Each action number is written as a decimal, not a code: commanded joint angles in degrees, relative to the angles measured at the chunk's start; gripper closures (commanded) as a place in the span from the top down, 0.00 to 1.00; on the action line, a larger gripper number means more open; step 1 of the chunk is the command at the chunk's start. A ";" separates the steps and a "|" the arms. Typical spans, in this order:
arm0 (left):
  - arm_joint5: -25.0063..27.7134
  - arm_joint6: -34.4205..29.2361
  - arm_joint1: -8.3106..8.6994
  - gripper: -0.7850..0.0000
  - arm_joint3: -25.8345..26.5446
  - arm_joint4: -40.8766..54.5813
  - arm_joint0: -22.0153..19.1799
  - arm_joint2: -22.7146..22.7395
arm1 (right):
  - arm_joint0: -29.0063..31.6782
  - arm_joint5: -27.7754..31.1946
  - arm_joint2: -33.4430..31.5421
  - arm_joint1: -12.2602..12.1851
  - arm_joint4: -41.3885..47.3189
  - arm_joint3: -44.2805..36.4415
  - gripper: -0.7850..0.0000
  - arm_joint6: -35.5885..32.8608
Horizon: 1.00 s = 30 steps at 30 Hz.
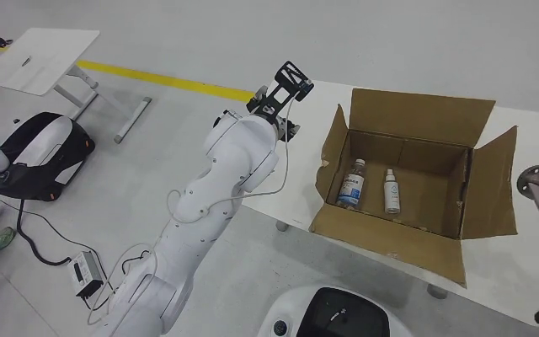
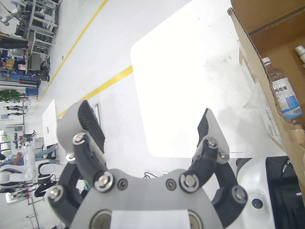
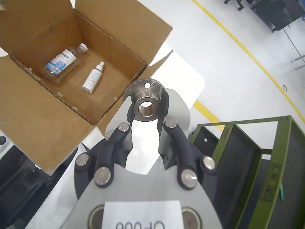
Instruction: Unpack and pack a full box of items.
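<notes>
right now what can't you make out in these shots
- Spray bottle: left wrist view, cut off by the picture edge; just its cap end shows.
- Clear bottle: left wrist view, one side hidden behind the box wall.
- Metal ring: right wrist view, its sides covered by the right fingers.
- Box floor along the near wall: top view, hidden by that wall.

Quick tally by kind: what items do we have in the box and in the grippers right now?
Clear bottle with blue label, in the cardboard box: 1
White spray bottle, in the box: 1
Metal flanged ring, in the right gripper: 1
Total: 3
</notes>
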<state>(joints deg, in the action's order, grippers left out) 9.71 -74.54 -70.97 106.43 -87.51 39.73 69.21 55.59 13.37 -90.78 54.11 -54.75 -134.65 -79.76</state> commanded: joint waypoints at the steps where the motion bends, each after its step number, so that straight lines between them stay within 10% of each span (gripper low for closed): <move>1: 0.00 0.00 0.00 1.00 0.00 0.00 0.00 0.00 | -1.13 -1.06 3.23 0.08 -0.87 0.00 0.00 0.11; 9: 0.00 0.00 0.00 1.00 0.00 0.00 0.00 0.00 | -3.30 -8.77 15.11 0.93 -7.52 3.06 0.00 2.22; 30: 0.00 0.00 0.00 1.00 0.00 0.00 0.00 0.00 | -20.28 -20.17 44.65 9.19 -14.45 43.74 0.00 9.59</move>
<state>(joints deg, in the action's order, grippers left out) 9.71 -74.54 -70.97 106.43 -87.51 39.73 69.21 35.91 -6.82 -46.92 62.94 -69.13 -92.56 -70.26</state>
